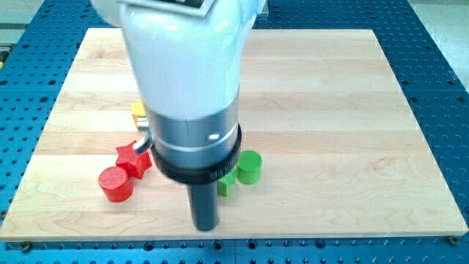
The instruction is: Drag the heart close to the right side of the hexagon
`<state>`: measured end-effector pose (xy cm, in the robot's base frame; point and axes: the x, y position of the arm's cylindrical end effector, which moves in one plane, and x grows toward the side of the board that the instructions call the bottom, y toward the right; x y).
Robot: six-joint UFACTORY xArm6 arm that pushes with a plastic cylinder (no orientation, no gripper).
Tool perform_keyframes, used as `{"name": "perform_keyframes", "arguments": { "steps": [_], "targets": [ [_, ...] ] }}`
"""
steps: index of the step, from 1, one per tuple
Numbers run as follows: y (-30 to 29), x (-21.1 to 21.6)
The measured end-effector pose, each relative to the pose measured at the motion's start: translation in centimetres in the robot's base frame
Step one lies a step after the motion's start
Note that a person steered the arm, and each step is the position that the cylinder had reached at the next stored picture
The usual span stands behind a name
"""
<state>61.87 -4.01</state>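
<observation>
Wooden board (330,110) carries a red cylinder (116,183), a red star (132,157), a yellow block (137,110), a green cylinder (249,166) and a green piece (226,182); no heart or hexagon shows, perhaps hidden behind the arm. My tip (206,226) sits just below-left of the green cylinder, touching nothing I can see. Such plastic blocks look light, stiff and slippery: push low on a flat side.

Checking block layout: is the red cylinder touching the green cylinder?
No. The red cylinder sits at the view's left beside the red star, while the green cylinder lies well apart, right of the arm.
</observation>
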Motion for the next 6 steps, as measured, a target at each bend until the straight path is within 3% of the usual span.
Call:
{"name": "perform_keyframes", "arguments": {
  "steps": [1,3,4,6],
  "targets": [
    [-3.2,-3.1],
    [3.7,-11.1],
    [3.7,-13.9],
    [-4.3,-16.3]
  ]
}}
